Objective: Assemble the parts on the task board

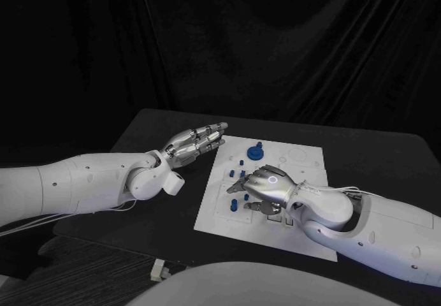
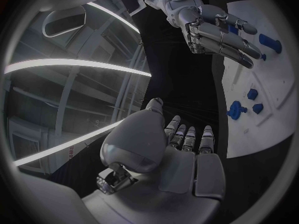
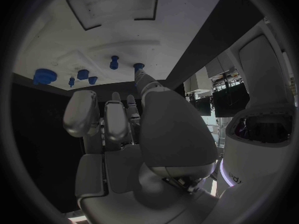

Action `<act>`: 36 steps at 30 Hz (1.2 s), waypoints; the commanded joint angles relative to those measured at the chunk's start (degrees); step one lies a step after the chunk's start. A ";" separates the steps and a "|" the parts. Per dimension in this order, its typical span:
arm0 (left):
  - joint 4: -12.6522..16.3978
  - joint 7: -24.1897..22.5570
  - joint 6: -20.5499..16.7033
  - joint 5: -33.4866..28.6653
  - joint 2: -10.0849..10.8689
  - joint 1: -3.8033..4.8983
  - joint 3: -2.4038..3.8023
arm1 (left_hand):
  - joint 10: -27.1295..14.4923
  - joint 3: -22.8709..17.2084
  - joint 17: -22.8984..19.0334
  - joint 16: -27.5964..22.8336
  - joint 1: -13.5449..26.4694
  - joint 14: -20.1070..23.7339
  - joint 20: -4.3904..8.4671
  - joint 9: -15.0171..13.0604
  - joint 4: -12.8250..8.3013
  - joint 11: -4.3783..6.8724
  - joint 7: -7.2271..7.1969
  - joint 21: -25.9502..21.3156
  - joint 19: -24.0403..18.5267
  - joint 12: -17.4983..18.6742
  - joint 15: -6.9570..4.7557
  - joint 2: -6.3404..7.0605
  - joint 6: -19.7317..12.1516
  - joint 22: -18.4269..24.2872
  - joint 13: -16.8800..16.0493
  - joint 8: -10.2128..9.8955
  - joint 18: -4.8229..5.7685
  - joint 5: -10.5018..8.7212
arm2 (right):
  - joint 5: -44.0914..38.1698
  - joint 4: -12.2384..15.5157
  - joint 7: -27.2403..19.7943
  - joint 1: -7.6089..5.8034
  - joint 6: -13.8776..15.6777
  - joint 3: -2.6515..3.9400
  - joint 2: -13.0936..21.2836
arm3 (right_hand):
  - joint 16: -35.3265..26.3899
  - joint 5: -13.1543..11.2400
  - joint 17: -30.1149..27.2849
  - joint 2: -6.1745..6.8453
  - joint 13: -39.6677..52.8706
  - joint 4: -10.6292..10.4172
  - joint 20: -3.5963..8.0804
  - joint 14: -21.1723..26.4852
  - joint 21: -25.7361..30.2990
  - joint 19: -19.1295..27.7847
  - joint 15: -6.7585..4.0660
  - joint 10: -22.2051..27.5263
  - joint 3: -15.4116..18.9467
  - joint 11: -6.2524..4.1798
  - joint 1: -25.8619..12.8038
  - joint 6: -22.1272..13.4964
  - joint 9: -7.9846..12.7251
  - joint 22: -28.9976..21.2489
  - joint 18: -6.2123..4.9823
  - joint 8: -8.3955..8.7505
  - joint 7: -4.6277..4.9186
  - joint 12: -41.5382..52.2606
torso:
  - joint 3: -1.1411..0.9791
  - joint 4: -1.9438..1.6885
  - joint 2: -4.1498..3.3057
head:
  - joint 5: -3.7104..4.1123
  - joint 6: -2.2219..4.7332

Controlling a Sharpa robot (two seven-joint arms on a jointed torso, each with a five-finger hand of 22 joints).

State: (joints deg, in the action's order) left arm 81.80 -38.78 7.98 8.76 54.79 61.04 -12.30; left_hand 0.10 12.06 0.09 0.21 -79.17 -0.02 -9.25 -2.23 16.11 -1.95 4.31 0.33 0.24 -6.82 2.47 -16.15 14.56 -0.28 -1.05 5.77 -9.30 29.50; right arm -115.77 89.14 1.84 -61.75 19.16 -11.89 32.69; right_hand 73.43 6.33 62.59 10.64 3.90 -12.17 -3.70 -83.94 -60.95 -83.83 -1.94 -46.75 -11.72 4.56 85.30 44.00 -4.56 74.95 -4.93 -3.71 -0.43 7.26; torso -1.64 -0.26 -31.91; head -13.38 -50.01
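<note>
Evidently mid-assembly: white rectangular task board (image 1: 303,159) carries several small blue plastic parts (image 1: 255,152) unseated; left hand (image 1: 195,144) open, empty; right hand (image 1: 262,189) curled over them, grasp indeterminable.

Flat white rectangular task board (image 1: 303,159) on plain black table (image 1: 147,127); small blue plastic parts (image 1: 255,152); silver hands, white arms.

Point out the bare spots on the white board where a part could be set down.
The board's far right corner and near edge are bare. The blue parts crowd its left half, under the right robot hand. The left robot hand hovers off its left edge.
</note>
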 commanded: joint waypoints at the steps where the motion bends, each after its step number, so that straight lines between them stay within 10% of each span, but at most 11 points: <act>1: 0.03 -3.52 0.88 -0.35 -0.15 -0.09 0.06 | 0.06 -0.36 -0.09 -0.21 -0.60 0.02 -0.40 -0.02 0.13 -0.45 0.04 -0.09 0.00 -0.14 0.29 0.07 0.20 -0.07 -0.07 0.24 -1.03 0.27 | -0.09 0.70 -0.20 -0.41 3.94 0.01 0.64 | 0.29 -0.39 -0.02 -0.25 0.06 -0.30 -0.11 -0.29 -0.10 -0.31 -0.14 -0.45 0.02 0.03 0.32 0.27 0.08 7.85 -0.44 -0.36 -0.02 0.25 | -0.01 -0.01 0.02 | 0.00 0.01; 10: 0.30 -3.74 0.61 -0.35 0.17 -0.09 0.06 | 0.09 -0.32 -0.09 -0.21 -0.74 0.02 -0.46 -0.02 0.00 -0.50 0.08 -0.09 0.00 -0.24 0.24 0.37 0.24 -0.07 -0.09 0.33 -1.04 0.31 | 9.32 3.88 0.60 -4.54 10.20 0.01 5.48 | 1.20 -0.62 1.10 -0.24 0.43 -2.92 0.29 -1.25 -0.97 -1.07 -0.57 -3.65 0.56 -0.35 -1.39 2.41 -0.10 8.04 -0.34 -1.48 0.65 3.32 | -0.01 -0.02 -0.03 | 0.52 0.01; 15: 0.43 -3.63 0.45 -0.35 0.54 -0.09 0.06 | 0.11 -0.33 -0.09 -0.21 -0.83 0.02 -0.48 -0.02 -0.07 -0.51 0.09 -0.09 0.00 -0.33 0.23 0.47 0.27 -0.06 -0.10 0.38 -1.05 0.40 | 20.28 5.80 4.42 -9.40 9.42 0.01 10.64 | 1.14 -0.10 0.93 -2.11 3.12 -2.96 0.29 -1.58 -1.13 -1.55 -0.20 -14.81 0.42 -1.69 -3.51 8.68 -1.35 8.01 -0.20 -4.20 5.05 11.20 | -0.01 0.01 -0.06 | 0.94 0.01; 18: 0.35 -3.50 0.41 -0.35 0.52 -0.10 0.06 | 0.12 -0.37 -0.09 -0.21 -0.94 0.02 -0.53 -0.02 -0.13 -0.54 0.10 -0.09 0.01 -0.32 0.26 0.50 0.27 -0.07 -0.10 0.42 -1.05 0.58 | 29.66 6.92 9.67 -11.56 6.30 0.01 14.13 | -1.74 3.98 -2.85 -2.74 10.62 -0.11 1.68 0.24 1.46 -0.27 -2.56 -23.64 -0.72 -4.75 -1.58 15.34 -2.91 7.43 -0.63 -7.04 4.92 24.02 | -0.01 -0.03 -0.05 | 1.38 0.01; 21: 0.30 -3.28 0.40 -0.35 0.38 -0.10 0.06 | 0.12 -0.48 -0.09 -0.21 -1.10 0.02 -0.61 -0.02 -0.21 -0.57 0.12 -0.08 0.01 -0.30 0.31 0.47 0.25 -0.08 -0.09 0.46 -1.05 0.82 | 36.88 7.54 15.64 -12.58 1.45 0.00 16.94 | -4.13 3.28 -6.04 -2.53 27.45 0.66 1.98 1.74 5.72 1.14 -2.37 -23.34 -0.73 -5.33 -3.19 18.36 -3.99 6.44 -1.24 -8.43 4.53 42.01 | -0.02 -0.07 -0.04 | 2.36 0.01; 23: 0.36 -3.11 0.39 -0.35 0.27 -0.10 0.06 | 0.13 -0.73 -0.09 -0.21 -1.47 0.02 -0.68 -0.02 -0.40 -0.61 0.16 -0.09 0.00 -0.32 0.41 0.41 0.29 -0.06 -0.09 0.58 -1.06 1.34 | 41.03 7.88 20.34 -12.96 -3.10 0.00 18.64 | 3.97 3.31 6.12 -2.95 51.96 -1.23 1.66 -1.57 -2.22 -0.62 -3.09 -30.91 0.56 -6.01 -7.17 20.45 -5.00 8.66 0.27 -9.88 2.63 61.75 | -0.03 -0.12 -0.01 | 3.79 0.01; 25: 0.46 -2.93 0.45 -0.35 0.25 -0.10 0.06 | 0.13 -0.76 -0.09 -0.21 -1.53 0.02 -0.69 -0.03 -0.44 -0.62 0.17 -0.08 0.01 -0.34 0.42 0.41 0.32 -0.07 -0.09 0.61 -1.06 1.43 | 44.21 7.96 24.73 -13.19 -8.57 -0.01 20.00 | 13.62 3.87 22.14 -4.10 70.25 -4.05 2.35 -4.79 -7.43 -1.60 -3.14 -35.26 2.68 -5.54 -19.13 22.15 -7.10 9.86 0.96 -11.81 2.56 74.36 | -0.02 -0.09 0.02 | 4.75 0.01; 27: 0.48 -2.71 0.50 -0.35 0.25 -0.10 0.06 | 0.13 -0.82 -0.09 -0.21 -1.63 0.02 -0.72 -0.04 -0.50 -0.63 0.18 -0.08 0.02 -0.34 0.44 0.43 0.37 -0.08 -0.09 0.66 -1.06 1.56 | 46.36 7.85 27.96 -13.32 -13.85 -0.01 20.98 | 15.62 2.38 25.72 -3.06 74.12 -4.13 2.40 -5.60 -9.76 -1.85 -3.12 -36.34 2.36 -6.13 -21.95 21.75 -8.27 10.31 1.31 -12.11 3.01 76.62 | -0.01 -0.08 0.07 | 6.48 0.01; 31: 0.45 -2.47 0.52 -0.35 0.25 -0.10 0.05 | 0.14 -0.88 -0.09 -0.21 -1.79 0.02 -0.84 -0.11 -0.60 -0.77 0.33 -0.07 0.02 -0.45 0.45 0.52 0.83 -0.08 -0.11 0.93 -1.05 1.67 | 48.69 7.51 31.75 -13.28 -22.13 -0.02 21.69 | 16.57 5.92 27.41 -6.46 83.70 -4.06 3.44 -6.06 -20.21 -4.05 -4.15 -41.98 5.05 -6.80 -29.21 24.70 -9.73 12.77 3.15 -12.12 1.99 81.57 | 0.09 0.01 0.11 | 8.75 0.01; 36: 0.62 -2.60 0.42 -0.35 0.15 -0.10 0.05 | 0.15 -0.86 -0.09 -0.21 -1.86 0.02 -0.90 -0.12 -0.65 -0.86 0.42 -0.07 0.03 -0.52 0.46 0.66 0.93 -0.08 -0.12 1.02 -1.05 1.65 | 49.77 7.14 33.66 -12.90 -26.28 -0.03 21.39 | 16.57 5.80 27.41 -7.37 81.76 -3.71 3.40 -6.06 -22.17 -4.35 -3.95 -41.06 6.35 -6.78 -30.57 25.43 -9.89 13.18 3.48 -10.87 1.99 80.53 | 0.11 0.03 0.05 | 11.08 0.01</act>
State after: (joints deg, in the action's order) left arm 82.18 -38.81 8.11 8.76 55.09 61.01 -12.30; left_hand 0.25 11.43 0.06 0.21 -80.48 -0.03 -9.66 -2.29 15.48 -2.52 4.74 0.33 0.24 -7.07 2.46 -15.52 14.99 -0.29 -1.09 6.44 -9.30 30.95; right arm -69.61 96.30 30.12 -74.81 0.35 -11.96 54.17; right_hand 89.85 12.16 74.95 3.25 74.95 -15.89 -0.51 -84.00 -83.02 -83.95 -5.79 -83.91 -5.46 -2.09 54.78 69.34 -14.45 74.92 -2.20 -14.72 1.54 87.96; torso -1.55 -0.27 -31.82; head -2.98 -50.02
